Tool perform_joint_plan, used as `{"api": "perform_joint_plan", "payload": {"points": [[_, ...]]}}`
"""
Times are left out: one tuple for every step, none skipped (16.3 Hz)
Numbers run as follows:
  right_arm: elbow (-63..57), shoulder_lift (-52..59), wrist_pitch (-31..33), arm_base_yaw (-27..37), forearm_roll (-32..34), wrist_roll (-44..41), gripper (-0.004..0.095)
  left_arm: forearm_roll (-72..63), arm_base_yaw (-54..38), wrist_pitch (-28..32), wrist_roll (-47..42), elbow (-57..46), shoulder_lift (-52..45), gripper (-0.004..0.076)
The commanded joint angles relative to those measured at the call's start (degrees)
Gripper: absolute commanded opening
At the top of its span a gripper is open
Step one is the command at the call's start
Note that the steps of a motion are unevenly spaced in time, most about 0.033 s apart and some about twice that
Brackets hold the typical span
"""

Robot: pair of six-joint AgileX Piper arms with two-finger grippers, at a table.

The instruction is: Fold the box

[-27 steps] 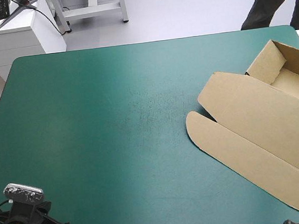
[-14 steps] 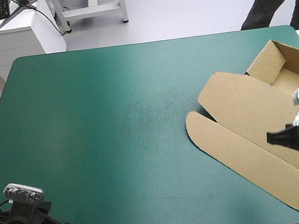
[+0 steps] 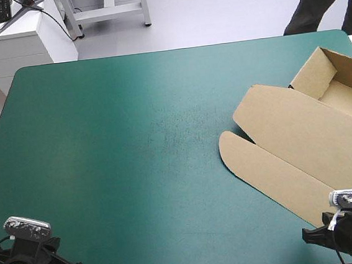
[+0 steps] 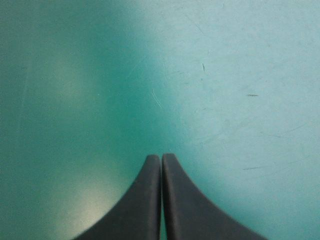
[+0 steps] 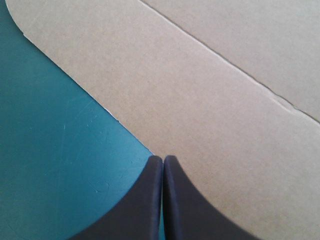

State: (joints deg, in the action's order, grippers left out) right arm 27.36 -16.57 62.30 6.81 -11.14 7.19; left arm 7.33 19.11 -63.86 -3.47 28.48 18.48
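Observation:
The brown box lies at the table's right side as an open tray with raised walls. Its lid lies flat toward the front, ending in a long rounded flap. My right gripper is shut with nothing in it. Its tips hover at the front edge of that rounded flap, where the board meets the teal-green cover. My left gripper is also shut and empty. It is over bare cover near the front left corner, far from the box.
The teal-green cover spreads to the left of the box. Both arms sit close to the table's front edge. The box reaches the table's right edge. A white cabinet stands beyond the far left corner.
My right arm came into view over the box's lid at the right, then drew back to the front right corner. The left arm and the box have not moved.

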Motion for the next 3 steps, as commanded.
{"api": "perform_joint_plan", "payload": {"points": [[1.23, 0.06, -4.1, -0.25, -0.82, 0.55, -0.0015, 0.14, 0.26, 2.76, -0.5, 1.4, 0.81, -0.001], [1.23, 0.06, -4.1, -0.25, -0.82, 0.55, -0.0015, 0.14, 0.26, 2.76, -0.5, 1.4, 0.81, -0.001], [1.23, 0.06, -4.1, -0.25, -0.82, 0.55, -0.0015, 0.14, 0.26, 2.76, -0.5, 1.4, 0.81, -0.001]]}}
